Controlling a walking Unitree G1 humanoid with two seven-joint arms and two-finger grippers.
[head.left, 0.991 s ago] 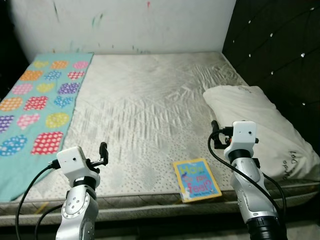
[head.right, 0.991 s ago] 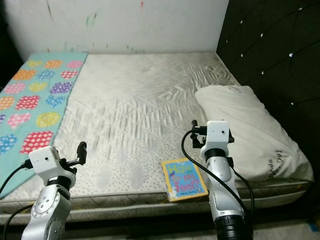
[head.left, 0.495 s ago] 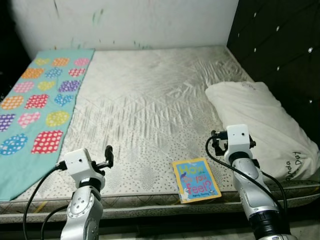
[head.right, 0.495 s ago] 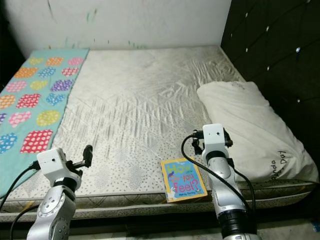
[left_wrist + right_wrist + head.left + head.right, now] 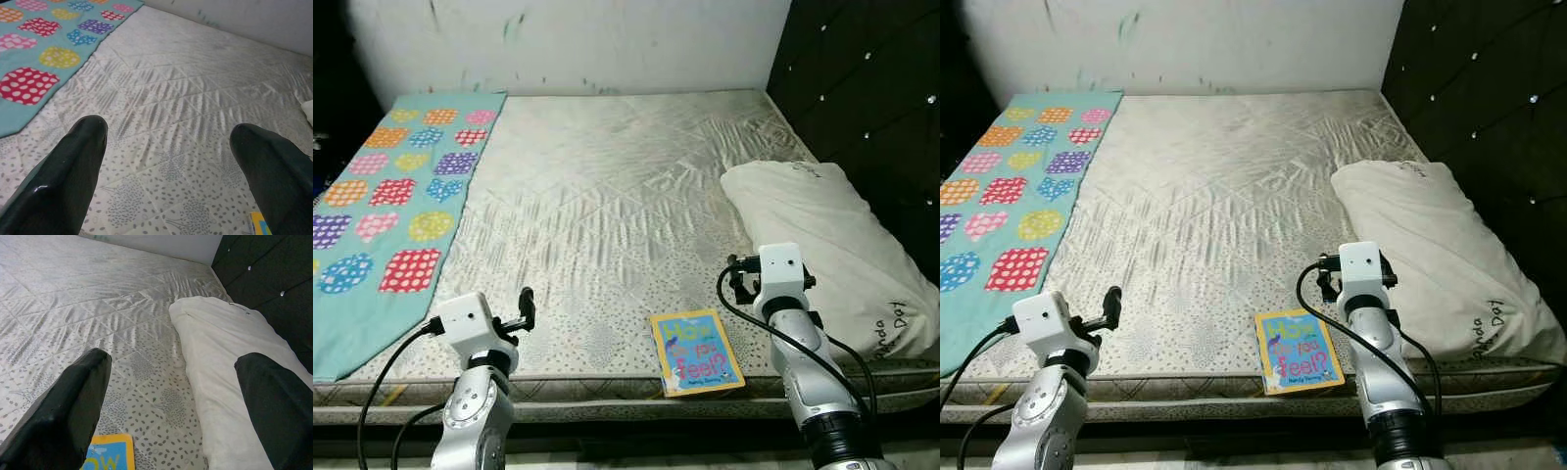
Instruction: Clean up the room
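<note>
A yellow and blue picture book (image 5: 696, 351) lies flat at the front edge of the bare mattress (image 5: 607, 186), its corner over the side. My right gripper (image 5: 734, 275) hovers just right of the book, open and empty; the right wrist view has the book's corner (image 5: 110, 458) below its fingers (image 5: 83, 387). My left gripper (image 5: 523, 305) is open and empty above the mattress's front left part. A white pillow (image 5: 832, 245) lies along the right side. A teal blanket (image 5: 391, 186) with coloured hearts covers the left strip.
A dark tufted headboard (image 5: 871, 78) rises on the right and a marked white wall (image 5: 568, 44) stands behind the bed. The mattress's front edge (image 5: 607, 397) runs right before my arms.
The camera has shifted a little, so the bed sits slightly differently in the picture. Both arms have shifted and come down a little and nothing on the bed has moved.
</note>
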